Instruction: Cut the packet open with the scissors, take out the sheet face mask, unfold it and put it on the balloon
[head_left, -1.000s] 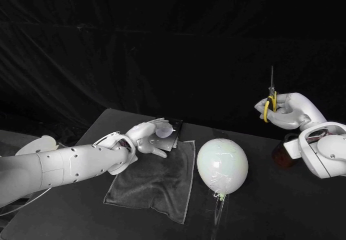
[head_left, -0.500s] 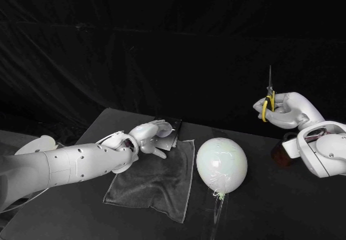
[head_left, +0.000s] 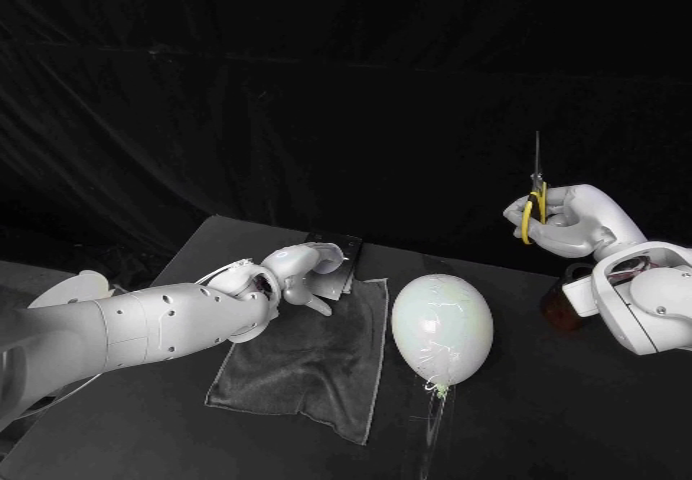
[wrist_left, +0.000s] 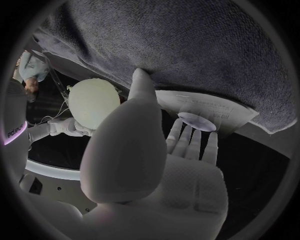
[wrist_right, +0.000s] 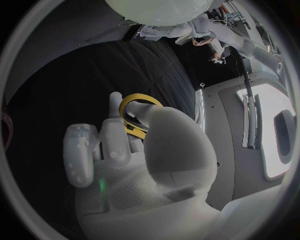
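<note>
The dark packet (head_left: 338, 268) lies at the far edge of the grey towel (head_left: 306, 365); in the left wrist view it is a pale packet (wrist_left: 212, 111) partly under the towel's hem (wrist_left: 187, 50). My left hand (head_left: 300, 272) rests on its left part, fingers (wrist_left: 187, 140) spread against its edge and thumb on the towel; no grip is visible. The white balloon (head_left: 443, 330) (wrist_left: 94, 100) lies right of the towel. My right hand (head_left: 570, 222) (wrist_right: 144, 150) is raised at the right and holds the yellow-handled scissors (head_left: 532, 212) (wrist_right: 139, 104) with the blades pointing up.
A dark brownish container (head_left: 562, 300) stands on the black table (head_left: 548, 420) below my right hand. The balloon's knot and string (head_left: 437, 400) trail toward the table's near edge. A black curtain hangs behind the table.
My left hand has crept slightly further onto the packet. My right hand with the scissors has hardly moved.
</note>
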